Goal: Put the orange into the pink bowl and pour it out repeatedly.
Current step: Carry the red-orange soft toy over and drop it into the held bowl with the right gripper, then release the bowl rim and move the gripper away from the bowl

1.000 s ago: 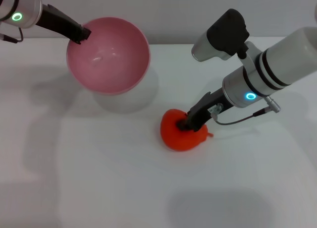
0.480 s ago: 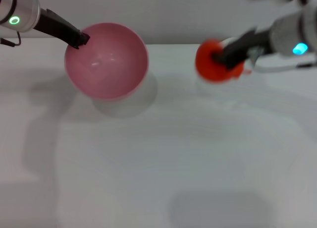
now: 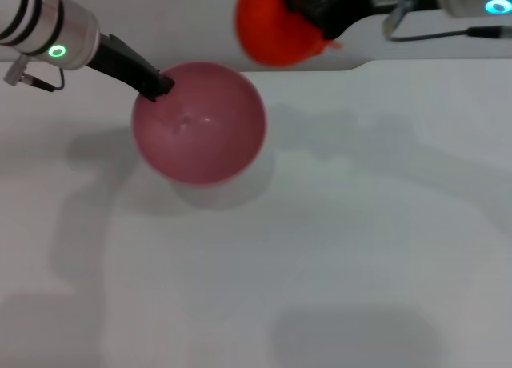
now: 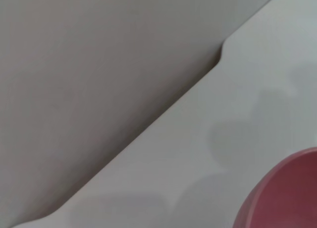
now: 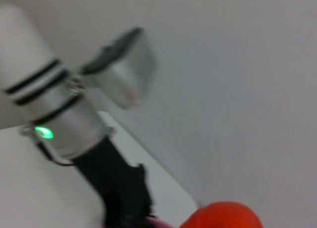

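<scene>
My right gripper (image 3: 300, 8) is clamped on the orange (image 3: 276, 24), holding it in the air behind the pink bowl (image 3: 200, 124) and a little to its right, not yet over the opening. My left gripper (image 3: 160, 86) is pinched on the bowl's far-left rim, holding the bowl over the white table (image 3: 320, 248) with its mouth facing up towards my head. From the right wrist, the orange (image 5: 223, 217) shows low in view with my other arm beyond it.

I think the risk is letting go too soon: the orange would strike the rim or miss altogether and roll off across the table. A hard drop could also jolt the bowl, which I hold only by a thin edge, and twist it in my jaws.
</scene>
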Tool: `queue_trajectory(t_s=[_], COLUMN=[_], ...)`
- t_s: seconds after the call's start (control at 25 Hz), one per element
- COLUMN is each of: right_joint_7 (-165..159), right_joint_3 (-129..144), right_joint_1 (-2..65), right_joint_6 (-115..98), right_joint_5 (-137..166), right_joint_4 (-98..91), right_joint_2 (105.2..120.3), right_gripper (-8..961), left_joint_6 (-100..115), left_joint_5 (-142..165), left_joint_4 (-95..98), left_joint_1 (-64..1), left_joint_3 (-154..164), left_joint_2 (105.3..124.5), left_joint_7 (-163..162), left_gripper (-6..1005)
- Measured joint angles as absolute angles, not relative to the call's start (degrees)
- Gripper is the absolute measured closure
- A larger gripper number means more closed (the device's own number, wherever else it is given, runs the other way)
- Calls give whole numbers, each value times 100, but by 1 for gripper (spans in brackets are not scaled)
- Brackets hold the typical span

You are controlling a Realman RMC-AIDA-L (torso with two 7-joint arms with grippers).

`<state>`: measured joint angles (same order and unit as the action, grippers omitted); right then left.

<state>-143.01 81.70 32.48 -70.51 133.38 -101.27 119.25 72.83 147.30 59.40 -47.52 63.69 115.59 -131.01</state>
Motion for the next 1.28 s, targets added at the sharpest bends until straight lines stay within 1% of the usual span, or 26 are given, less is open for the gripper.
queue_trajectory(t_s=[0.2,0.56,0.8,1.0,1.12,1.24,1.28], right_joint_7=[-14245,-14035,-13974,-13907,-13683,-13021,-12311], right_joint_3=[8640,8997,9066,9023,9002,8996,8999], right_joint_1=[3366,3534,3535,3403,3102,2629,2357], right_joint_6=[-6915,-6538,-6322,-6004,-5402,-4441,-3871], right_joint_5=[13259,13258,13258,13259,13250,12836,12130], right_joint_4=[-9785,-8942,-8807,-8871,-9032,-9121,-9019], right_joint_2=[11926,11910,11909,11912,11945,11974,11973], right_gripper=[906,907,809,582,504,426,426], left_joint_6=[7291,7320,7385,7389,7470,7529,7531], left_joint_5=[14730,14730,14733,14733,14733,14735,14744], left_joint_4=[5942,5949,5950,5948,5948,5948,5949], left_joint_1=[-4836,-4866,-4876,-4878,-4888,-4905,-4907], left_joint_3=[6447,6465,6474,6511,6527,6530,6530], left_joint_2=[11621,11664,11712,11715,11694,11676,11676], left_joint_7=[-13134,-13145,-13127,-13136,-13145,-13146,-13147], left_gripper=[931,929,928,927,926,925,925])
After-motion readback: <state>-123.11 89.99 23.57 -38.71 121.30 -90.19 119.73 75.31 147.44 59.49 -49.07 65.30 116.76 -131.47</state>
